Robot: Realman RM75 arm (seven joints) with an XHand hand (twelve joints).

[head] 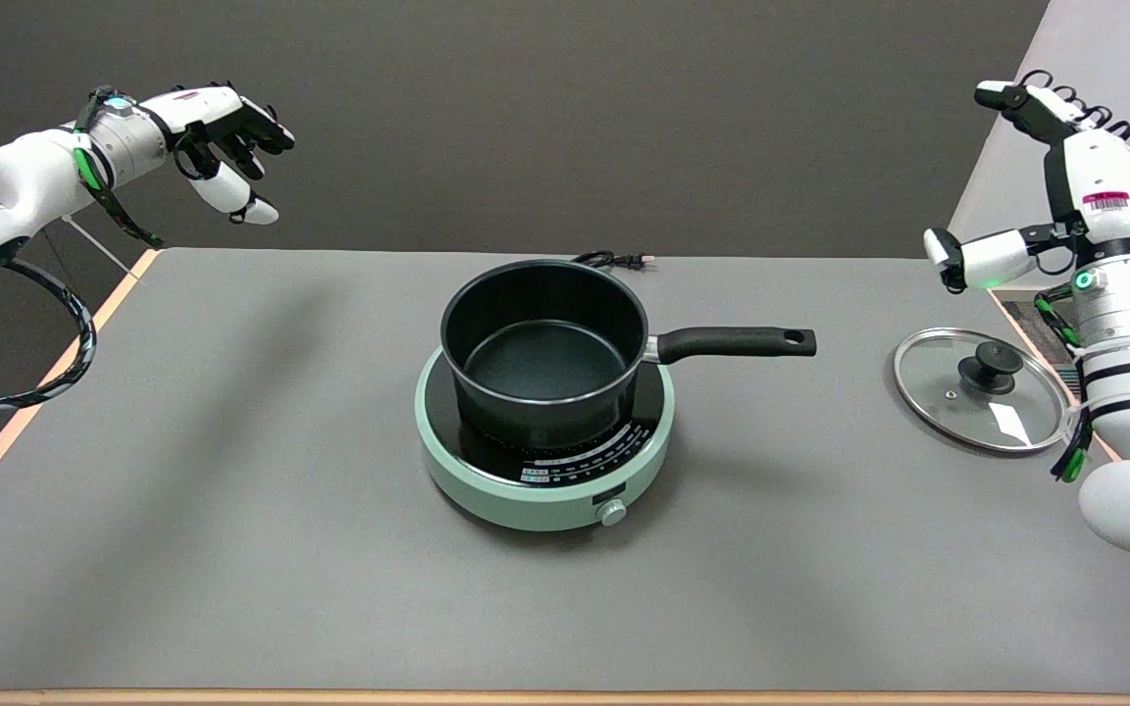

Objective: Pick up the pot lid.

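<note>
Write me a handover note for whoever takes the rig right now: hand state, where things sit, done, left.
Right hand: raised in the air above the table's right edge, fingers spread, holding nothing.
Pot lid: glass with a black knob, lying flat on the table near the right edge, knob up, just beside the right forearm, below the hand.
Pot: black, uncovered, sitting on the green induction cooker at mid-table, handle pointing right toward the lid.
Done: nothing yet; the lid is untouched.
Left: bring the hand down over the knob, grip it, lift the lid off the table.
</note>
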